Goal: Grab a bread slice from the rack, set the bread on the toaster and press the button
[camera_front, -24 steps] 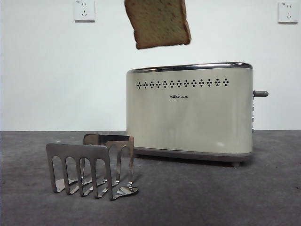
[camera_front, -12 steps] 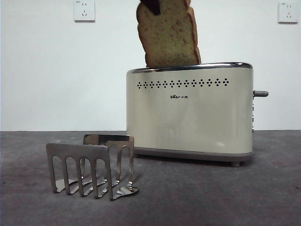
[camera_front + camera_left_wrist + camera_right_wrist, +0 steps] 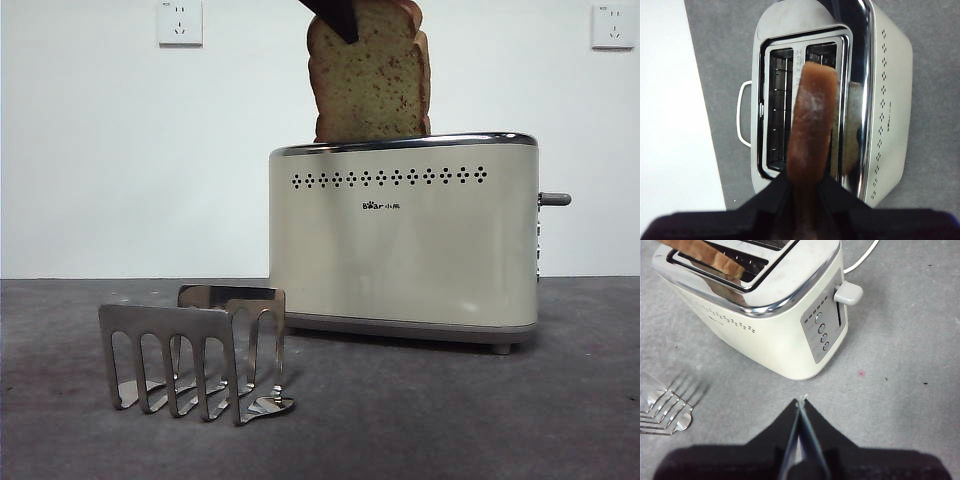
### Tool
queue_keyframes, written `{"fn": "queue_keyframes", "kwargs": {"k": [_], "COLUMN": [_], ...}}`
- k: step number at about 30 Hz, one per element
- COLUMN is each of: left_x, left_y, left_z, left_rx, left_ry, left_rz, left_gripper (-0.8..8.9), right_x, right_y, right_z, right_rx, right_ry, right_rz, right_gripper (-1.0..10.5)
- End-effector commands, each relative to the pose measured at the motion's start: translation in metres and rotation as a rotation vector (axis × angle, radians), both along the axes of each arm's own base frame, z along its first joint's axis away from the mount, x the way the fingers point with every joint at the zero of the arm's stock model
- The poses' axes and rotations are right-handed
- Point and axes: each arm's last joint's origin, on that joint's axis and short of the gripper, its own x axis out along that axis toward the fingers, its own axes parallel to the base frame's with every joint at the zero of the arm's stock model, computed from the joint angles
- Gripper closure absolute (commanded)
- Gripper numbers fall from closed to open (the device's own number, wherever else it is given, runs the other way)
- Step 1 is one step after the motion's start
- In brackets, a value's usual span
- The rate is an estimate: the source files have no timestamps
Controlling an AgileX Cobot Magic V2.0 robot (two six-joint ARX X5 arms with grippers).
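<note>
The slice of bread (image 3: pixel 368 85) hangs upright with its lower edge at the chrome top rim of the cream toaster (image 3: pixel 400 250). My left gripper (image 3: pixel 804 187) is shut on the slice's crust (image 3: pixel 811 125), holding it over the toaster's slot nearer the vent side (image 3: pixel 832 55). A black jaw tip (image 3: pixel 335 15) shows at the bread's top in the front view. The steel rack (image 3: pixel 190 350) stands empty at the front left. The button (image 3: pixel 555 199) sticks out of the toaster's right end; it also shows in the right wrist view (image 3: pixel 847 293). My right gripper (image 3: pixel 800 407) is shut and empty, hovering beside the toaster's button end.
The toaster's white cord (image 3: pixel 862 257) runs off behind it on the grey table. Two wall sockets (image 3: pixel 180 22) sit on the white wall behind. A loop of the cord juts from the toaster's far side.
The bread has swung from tilted and high to upright, moved right, and come down until its lower edge meets the toaster's top rim.
</note>
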Motion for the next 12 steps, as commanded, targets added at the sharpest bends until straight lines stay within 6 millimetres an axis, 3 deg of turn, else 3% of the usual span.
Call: {"fn": "queue_keyframes", "kwargs": {"k": [1,12], "left_x": [0.0001,-0.0086], "left_y": [-0.0081,-0.0171], "left_z": [-0.0058,-0.0058], "left_rx": [-0.013,-0.013], "left_ry": [0.027,0.028], "left_rz": [-0.008,-0.039], "left_gripper": [8.25,8.25], "right_x": [0.0,0.0], "right_y": [0.0001,0.0001], "right_z": [0.0016,0.0015], "right_rx": [-0.005,-0.005], "right_ry": [-0.012,-0.011], "right_rz": [0.007,0.007], "right_gripper": [9.5,9.5]}}
